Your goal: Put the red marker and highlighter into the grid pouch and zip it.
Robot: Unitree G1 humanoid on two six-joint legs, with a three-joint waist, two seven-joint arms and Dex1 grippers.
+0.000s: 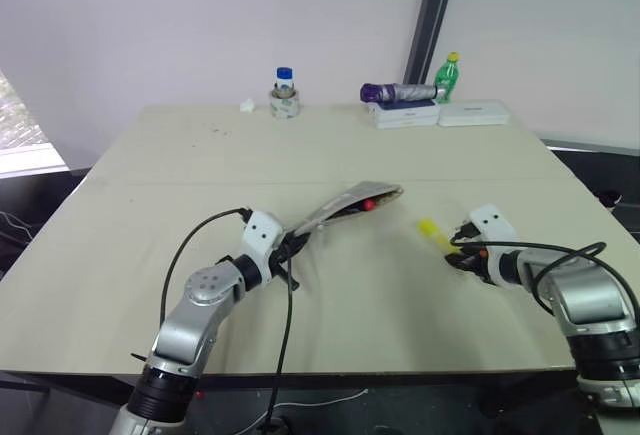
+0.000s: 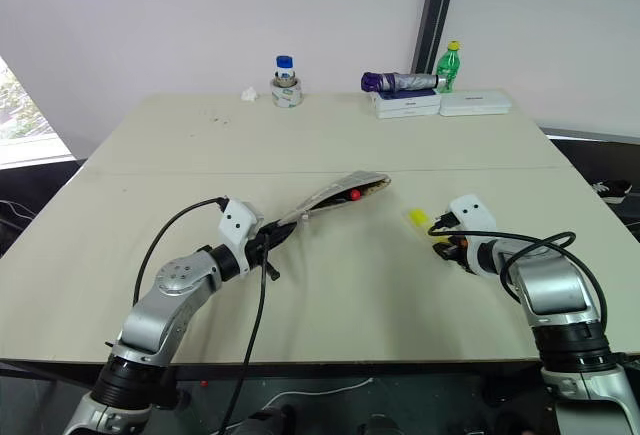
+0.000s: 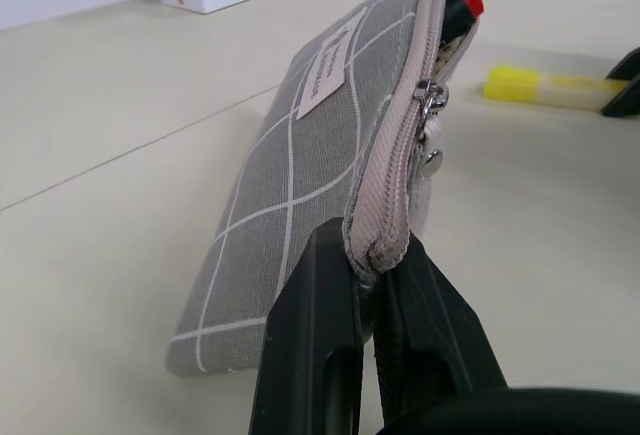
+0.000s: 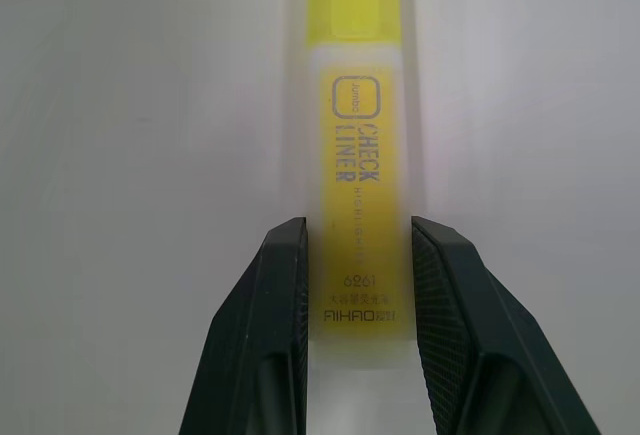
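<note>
The left gripper (image 3: 372, 285) has its jaws clamped on the grid pouch (image 3: 300, 195) corner, propping its mouth open with the red marker (image 3: 462, 0) inside, while the right gripper (image 4: 357, 285) jaws flank the highlighter (image 4: 357, 155) on the table (image 1: 330, 155), seemingly to pick it up next.

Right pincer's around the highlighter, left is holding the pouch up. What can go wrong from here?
1. Right pincer grips only the highlighter end; it may pivot when lifted.
2. Red marker pokes from the grid pouch mouth and may block entry.
3. Left pincer pinches one corner; the pouch may sag.
</note>
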